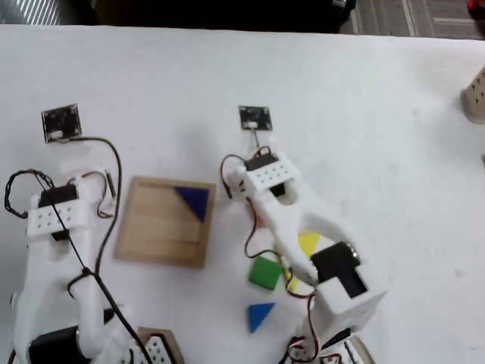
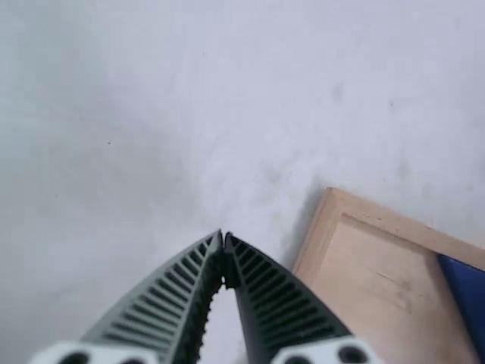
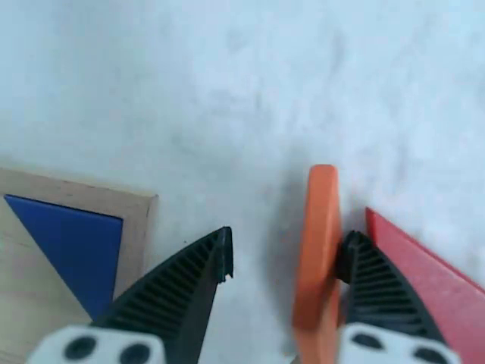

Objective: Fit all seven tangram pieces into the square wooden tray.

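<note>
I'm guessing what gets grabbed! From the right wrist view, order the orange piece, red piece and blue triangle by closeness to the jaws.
1. Orange piece: between the right gripper's jaws.
2. Red piece: just outside one jaw.
3. Blue triangle: in the tray.

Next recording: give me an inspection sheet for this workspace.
Surface: white table.
Job's things: tray holds dark blue triangle; green square, yellow piece, small blue triangle on table; red piece beside orange piece.
Clutter: beige holed block.
End effectors: left end effector shut beside tray; right end effector open around orange piece.
Cables: black lead from one wrist camera board.
Surroundings: dark floor beyond table.
</note>
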{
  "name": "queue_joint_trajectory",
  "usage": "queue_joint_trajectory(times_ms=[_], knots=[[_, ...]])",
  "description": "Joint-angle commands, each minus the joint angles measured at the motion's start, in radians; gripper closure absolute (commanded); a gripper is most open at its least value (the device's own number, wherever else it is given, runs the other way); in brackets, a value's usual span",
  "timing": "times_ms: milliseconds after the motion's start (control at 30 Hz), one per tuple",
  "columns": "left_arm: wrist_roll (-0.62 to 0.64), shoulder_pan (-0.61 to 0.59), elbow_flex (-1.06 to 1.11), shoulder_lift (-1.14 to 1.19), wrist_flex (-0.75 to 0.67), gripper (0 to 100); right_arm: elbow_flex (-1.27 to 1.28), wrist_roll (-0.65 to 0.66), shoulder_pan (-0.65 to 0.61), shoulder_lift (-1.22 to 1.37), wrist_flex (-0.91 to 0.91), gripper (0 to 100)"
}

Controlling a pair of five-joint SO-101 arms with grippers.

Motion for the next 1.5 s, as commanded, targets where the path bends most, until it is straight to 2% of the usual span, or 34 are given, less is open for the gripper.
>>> queue_joint_trajectory(times_ms=[0,167,467,667,800,1167,1467], knots=[[-0.046,0.018,-0.005,-0.035,-0.026,97,-0.106,-0.011,-0.001,0.031,0.059,76.9],[-0.049,0.027,-0.005,-0.035,-0.026,97,-0.161,-0.005,-0.001,0.076,0.114,87.7],[-0.051,0.027,-0.002,-0.033,-0.026,97,-0.163,-0.003,-0.001,0.076,0.145,89.2],[-0.052,0.054,0.014,-0.033,-0.029,97,-0.164,0.011,0.005,0.076,0.150,97.8],[-0.052,0.074,0.041,-0.036,-0.074,97,-0.164,0.052,0.004,0.054,0.168,98.1],[-0.052,0.076,0.046,-0.035,-0.075,97,-0.018,0.109,-0.012,-0.174,0.168,98.1],[-0.052,0.110,0.049,-0.033,-0.074,97,0.029,0.101,-0.028,-0.203,0.156,95.7]])
